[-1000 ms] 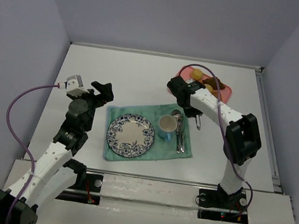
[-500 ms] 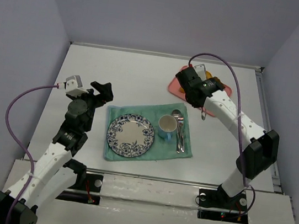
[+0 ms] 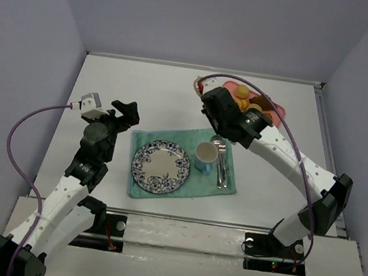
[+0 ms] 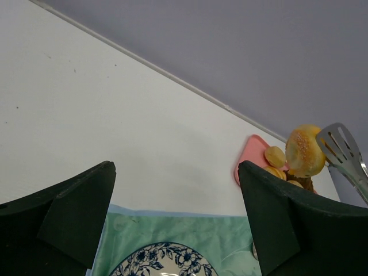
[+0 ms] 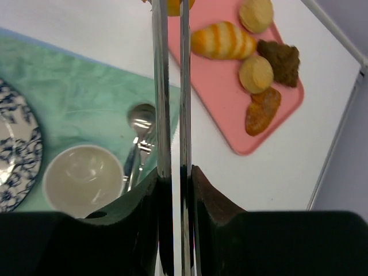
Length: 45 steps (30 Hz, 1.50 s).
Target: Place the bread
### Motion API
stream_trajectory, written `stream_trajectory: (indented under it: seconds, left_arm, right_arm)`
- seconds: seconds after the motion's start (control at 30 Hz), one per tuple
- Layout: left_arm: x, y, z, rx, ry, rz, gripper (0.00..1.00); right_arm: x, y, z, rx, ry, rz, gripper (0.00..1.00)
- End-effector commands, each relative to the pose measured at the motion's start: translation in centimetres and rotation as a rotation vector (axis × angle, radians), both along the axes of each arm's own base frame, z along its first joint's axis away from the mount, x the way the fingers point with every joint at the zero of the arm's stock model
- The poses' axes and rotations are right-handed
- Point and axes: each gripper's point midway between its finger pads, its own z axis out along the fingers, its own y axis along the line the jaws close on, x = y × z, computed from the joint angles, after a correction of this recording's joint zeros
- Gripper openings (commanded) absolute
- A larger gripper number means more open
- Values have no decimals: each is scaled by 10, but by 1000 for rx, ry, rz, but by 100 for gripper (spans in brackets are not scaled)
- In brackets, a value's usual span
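- Tabletop [image 3: 156,93]: white and walled, carrying everything below.
- Right arm [image 3: 284,159]: reaches from lower right up to the upper middle of the top view. The right jaws are closed tight on the handles of the tongs [image 5: 161,103].
- Left arm [image 3: 88,159]: at left of the top view. The left jaws are spread wide and hold nothing, with no item near them.
- Teal cloth [image 3: 184,137]: lies at centre frame.
- Pink tray [image 5: 215,92]: upper right, holding a striped roll [image 5: 221,39] and other baked pieces.
- Patterned plate [image 3: 160,167]: lies on the left part of the cloth, bare.
- Cup [image 3: 206,155]: just right of the plate.
- Spoon and fork [image 3: 223,164]: right of the cup.
- Bread [image 4: 303,150]: pinched at the tong tips and in the air. It sits at right of the left-wrist view and at the top edge of the right-wrist view [image 5: 172,6], off the tray.
- Step, as judged: transfer, with the bread lifted and not yet set down.
- Next move, as judged: carry it toward lower left over the plate, lower it, then ease the squeeze so the tongs release.
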Motion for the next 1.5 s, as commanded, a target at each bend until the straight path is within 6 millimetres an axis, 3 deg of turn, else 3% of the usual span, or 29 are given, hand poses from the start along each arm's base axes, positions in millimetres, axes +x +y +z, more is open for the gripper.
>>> stream_trajectory:
  seconds: [0.0, 0.2, 0.23, 0.37, 0.57, 0.73, 0.8, 0.93, 1.03, 1.47]
  left_arm:
    - [0, 6, 13, -18, -54, 33, 99]
    - [-2, 11, 12, -25, -48, 58, 99]
    - [-3, 12, 13, -25, -48, 61, 99]
    - [-7, 17, 15, -36, -54, 85, 99]
    - [-13, 23, 18, -50, -69, 108, 99]
    - [-12, 22, 17, -47, -66, 105, 99]
    - [-11, 22, 16, -43, -60, 103, 99]
    - [-9, 21, 15, -42, -54, 102, 99]
    - [-9, 21, 15, -45, -55, 102, 99]
    - [-10, 20, 16, -47, -63, 94, 99]
  right_arm:
    - [-24, 59, 31, 71, -64, 291, 7]
    - [-75, 100, -3, -29, 9, 538, 7]
    - [-93, 110, -17, -67, 33, 607, 7]
    - [-127, 125, -47, -139, 102, 715, 7]
    - [-148, 125, -87, -227, 203, 715, 7]
    - [-153, 119, -102, -286, 233, 672, 10]
    - [-151, 115, -107, -309, 237, 642, 17]
    - [-154, 114, -108, -301, 257, 641, 37]
    - [-160, 122, -103, -248, 270, 672, 45]
    - [-158, 148, -46, -16, 158, 662, 48]
